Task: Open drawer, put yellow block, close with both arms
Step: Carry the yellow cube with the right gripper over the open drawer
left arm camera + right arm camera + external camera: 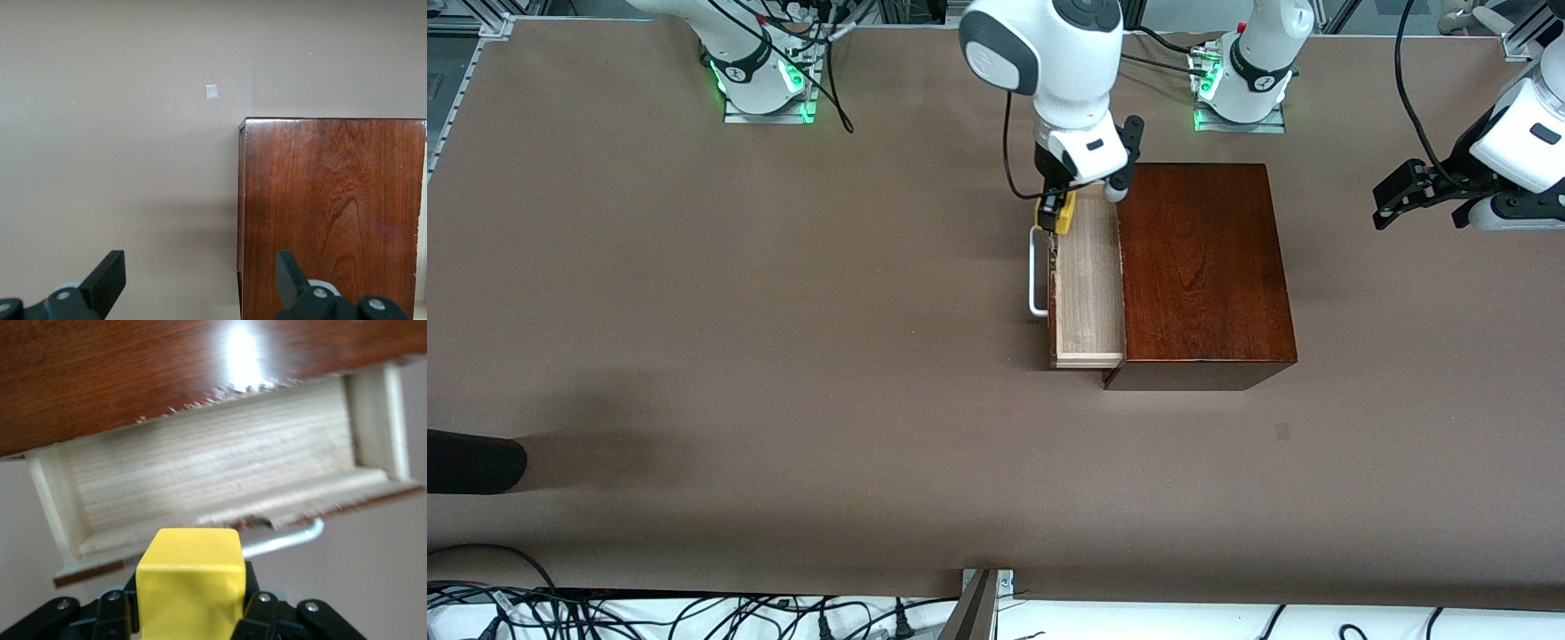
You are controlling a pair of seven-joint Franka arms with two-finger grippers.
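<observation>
Over the drawer's point(1089, 276) end farthest from the front camera, the right hand point(1060, 212) hangs with its fingers pinched on the yellow block point(1055, 213). From the front, the block shows just above the tray's corner by the dark front panel, beside the white handle point(1037, 271). The right wrist view has the block point(191, 580) clamped between the black fingers point(259, 613), with the pale tray point(213, 477) below it and the handle's bar point(283, 540) showing past the front panel. I cannot tell whether the block is directly over the tray's floor or over its rim.

The drawer is pulled out partway from the box point(1202, 267), toward the right arm's end of the bench point(738, 356). Its tray is bare wood inside. The box's glossy top catches a bright glare in the right wrist view.

The left arm waits, with its hand point(1423, 196) up over the bench at its own end, apart from the box. Its fingers point(107, 277) are spread wide with nothing between them; that wrist view looks down on the box top point(330, 213) and bare bench, where a small pale square mark point(211, 92) lies. The same mark point(1282, 432) sits nearer the front camera than the box.
</observation>
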